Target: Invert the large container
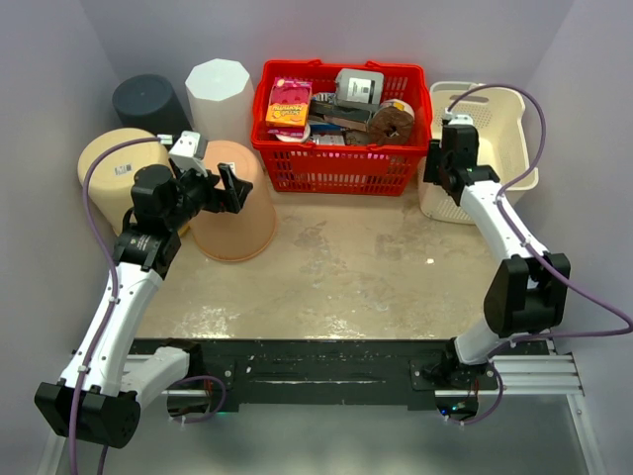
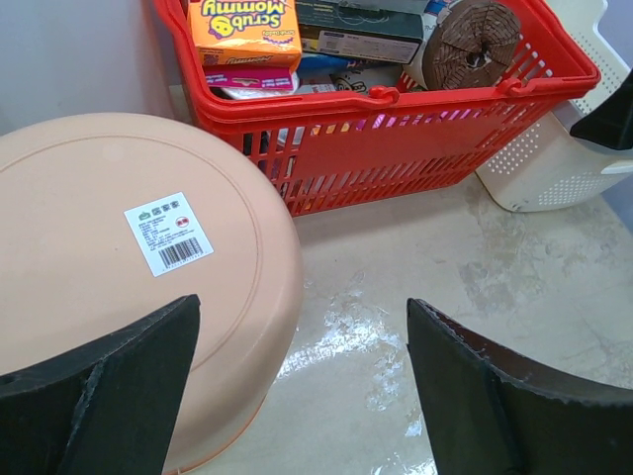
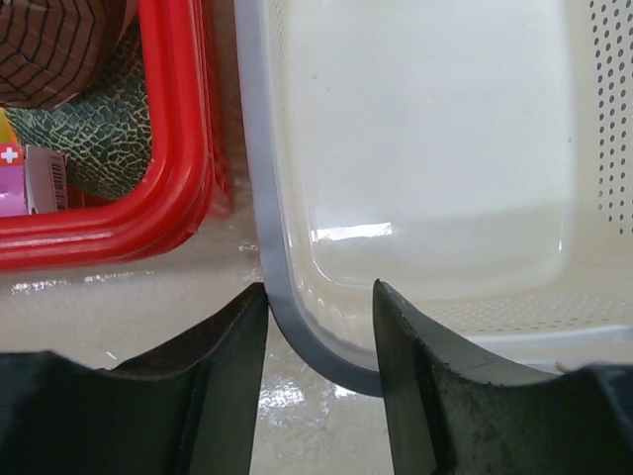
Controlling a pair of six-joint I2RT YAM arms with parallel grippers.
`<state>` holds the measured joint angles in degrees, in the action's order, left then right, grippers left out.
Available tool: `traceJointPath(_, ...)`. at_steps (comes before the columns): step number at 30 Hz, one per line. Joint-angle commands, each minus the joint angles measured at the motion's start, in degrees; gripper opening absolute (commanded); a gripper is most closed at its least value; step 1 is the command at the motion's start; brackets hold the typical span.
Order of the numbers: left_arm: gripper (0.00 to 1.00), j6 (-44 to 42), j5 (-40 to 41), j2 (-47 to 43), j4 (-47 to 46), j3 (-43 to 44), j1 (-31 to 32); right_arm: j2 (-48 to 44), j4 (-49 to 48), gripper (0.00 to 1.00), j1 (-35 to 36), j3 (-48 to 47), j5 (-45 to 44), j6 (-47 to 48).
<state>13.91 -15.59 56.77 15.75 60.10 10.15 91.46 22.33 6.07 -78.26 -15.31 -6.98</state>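
Note:
The large container, a white perforated basket [image 1: 499, 124], stands upright at the back right, beside the red basket. My right gripper [image 1: 435, 183] is at its near left corner. In the right wrist view the grey-edged rim [image 3: 259, 178] curves between the fingers. The right gripper [image 3: 319, 307] is partly closed but open: the left finger touches the rim's outside and the right finger sits inside the basket. My left gripper [image 1: 213, 178] hangs wide open over the edge of an upturned peach bucket [image 1: 232, 218], holding nothing. The bucket's labelled base [image 2: 119, 247] shows below the left gripper [image 2: 302, 396].
A red basket [image 1: 336, 168] full of packaged goods stands at the back centre, close against the white basket's left side [image 3: 178, 148]. A white cylinder [image 1: 220, 94], a dark bin [image 1: 148, 99] and a tan bucket [image 1: 114, 158] crowd the back left. Walls close in on three sides.

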Motion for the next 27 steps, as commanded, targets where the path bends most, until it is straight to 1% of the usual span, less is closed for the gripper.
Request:
traceJointPath(1, 0.89, 0.1, -0.3, -0.1, -0.7, -0.2, 0.1, -3.5, 4.8, 0.47, -0.4, 3.1, -1.6, -0.8)
traceJointPath(12, 0.89, 0.2, -0.9, 0.1, -0.8, -0.9, 0.1, -11.1, 11.2, 0.47, -0.4, 8.0, 0.2, -8.1)
traceJointPath(16, 0.89, 0.2, -1.1, -0.2, -0.8, -1.2, 0.1, -16.6, 11.8, 0.48, -0.4, 11.7, 4.7, -9.4)
traceJointPath(18, 0.89, 0.3, -1.4, -0.2, -0.9, -1.3, 0.1, -18.5, 11.6, 0.48, -0.4, 14.2, 8.7, -9.8)
traceJointPath(21, 0.89, 0.9, -1.8, -0.3, -1.2, -1.3, 0.1, -22.1, 11.9, 0.49, -0.1, 17.6, 11.6, -11.9)
traceJointPath(27, 0.89, 2.1, -3.3, 0.1, -2.1, -1.6, 0.1, -29.6, 10.7, 0.5, 1.5, 24.5, 14.1, -18.8)
